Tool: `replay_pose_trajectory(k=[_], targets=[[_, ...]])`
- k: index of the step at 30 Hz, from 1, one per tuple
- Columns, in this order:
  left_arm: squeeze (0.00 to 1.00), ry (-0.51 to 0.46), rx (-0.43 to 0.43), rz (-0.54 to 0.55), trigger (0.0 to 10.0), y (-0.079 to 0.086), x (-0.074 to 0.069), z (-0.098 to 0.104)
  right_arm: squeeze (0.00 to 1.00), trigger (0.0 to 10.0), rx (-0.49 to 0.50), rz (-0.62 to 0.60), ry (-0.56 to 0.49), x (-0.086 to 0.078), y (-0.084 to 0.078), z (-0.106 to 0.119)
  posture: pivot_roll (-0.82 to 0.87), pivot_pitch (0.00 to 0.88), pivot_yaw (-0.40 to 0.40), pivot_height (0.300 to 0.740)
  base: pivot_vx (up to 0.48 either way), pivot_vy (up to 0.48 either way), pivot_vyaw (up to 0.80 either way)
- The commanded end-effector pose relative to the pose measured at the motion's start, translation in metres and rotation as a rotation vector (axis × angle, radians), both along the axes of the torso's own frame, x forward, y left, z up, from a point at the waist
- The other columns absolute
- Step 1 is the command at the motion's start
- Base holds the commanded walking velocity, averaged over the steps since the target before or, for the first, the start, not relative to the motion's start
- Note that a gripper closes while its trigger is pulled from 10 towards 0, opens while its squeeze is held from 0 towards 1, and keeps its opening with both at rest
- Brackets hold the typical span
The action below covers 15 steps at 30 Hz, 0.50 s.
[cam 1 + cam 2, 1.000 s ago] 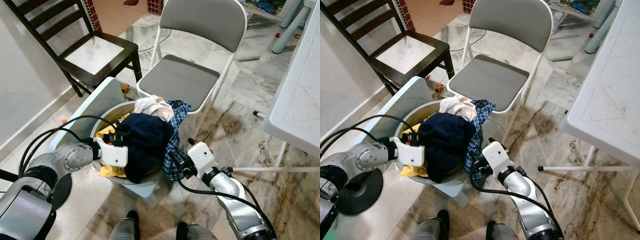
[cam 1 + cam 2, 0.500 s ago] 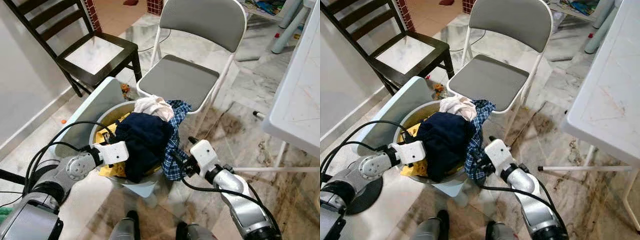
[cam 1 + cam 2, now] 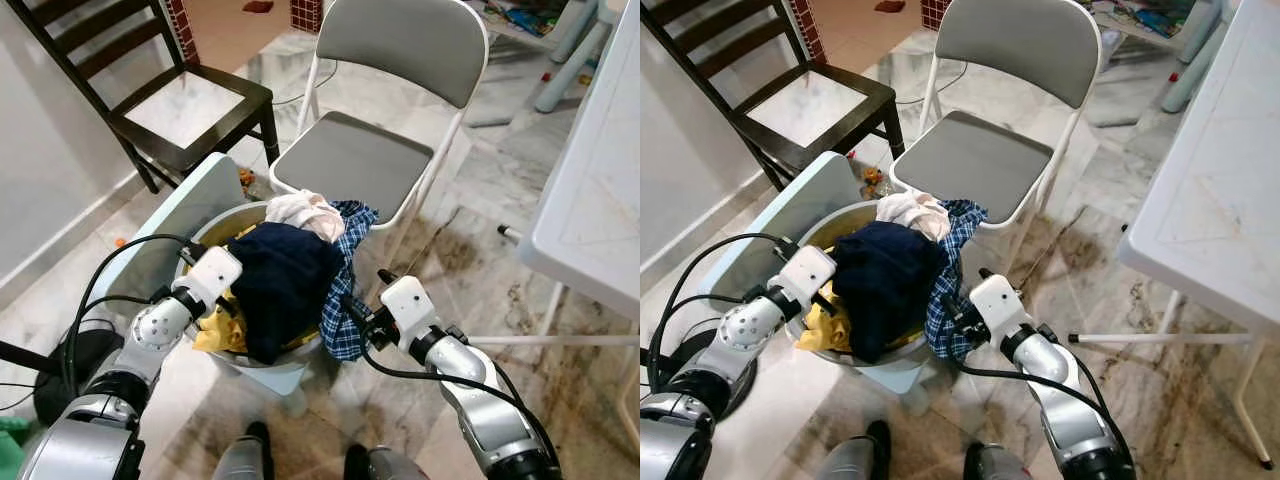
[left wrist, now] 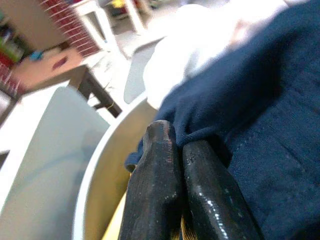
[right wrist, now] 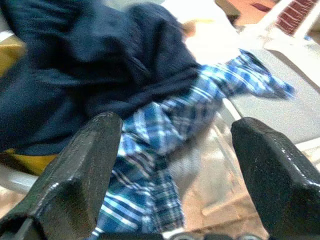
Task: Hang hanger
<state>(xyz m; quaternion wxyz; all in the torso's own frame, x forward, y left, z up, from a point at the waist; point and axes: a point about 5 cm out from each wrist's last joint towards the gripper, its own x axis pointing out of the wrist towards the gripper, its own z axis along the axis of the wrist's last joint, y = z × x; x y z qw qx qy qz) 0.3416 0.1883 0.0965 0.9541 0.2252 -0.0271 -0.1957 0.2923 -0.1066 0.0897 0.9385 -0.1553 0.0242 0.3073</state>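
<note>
No hanger can be seen yet, so the job looks barely begun. The left gripper (image 4: 175,150), jaws closed, touches the dark blue cloth (image 3: 285,285) mid-frame; the right gripper (image 5: 172,165) gapes wide by the checked shirt (image 3: 345,300).

Navy garment (image 3: 285,290) heaped atop basket (image 3: 272,366) (plaid shirt (image 3: 345,300) draping rim).

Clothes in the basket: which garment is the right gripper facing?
The blue plaid shirt, draped over the basket rim on the robot's right; the right gripper is open towards it, while the navy, white and yellow pieces lie farther in.
</note>
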Motion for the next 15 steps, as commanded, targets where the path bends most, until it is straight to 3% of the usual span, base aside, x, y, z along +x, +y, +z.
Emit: replay_pose_trajectory(k=[1,7,10,12,15], targets=[[0.00,0.029,-0.068,0.028,0.0,0.001,-0.001,-0.004,0.00,10.0,-0.005,0.026,0.017,-0.002,0.002,-0.003,0.12,0.216,-0.068,0.740,0.000,0.000,0.00],[0.00,0.083,-0.280,0.004,0.0,-0.021,0.007,0.004,0.00,10.0,-0.019,0.021,0.012,0.003,0.000,-0.004,0.13,0.182,-0.062,0.740,0.000,0.000,0.00],[0.00,0.093,-0.334,-0.021,0.0,-0.028,0.009,0.008,0.00,10.0,-0.023,0.022,0.007,0.004,0.000,-0.004,0.12,0.170,-0.050,0.740,0.000,0.000,0.00],[0.00,0.107,-0.437,-0.064,0.0,-0.044,0.012,0.016,0.00,10.0,-0.004,-0.035,-0.012,0.010,-0.002,-0.001,0.10,0.162,-0.050,0.740,0.000,0.000,0.00],[0.00,0.101,-0.471,-0.087,0.0,-0.050,0.014,0.023,0.00,10.0,0.033,-0.060,-0.019,0.012,-0.001,0.003,0.10,0.158,-0.047,0.740,0.000,0.000,0.00]])
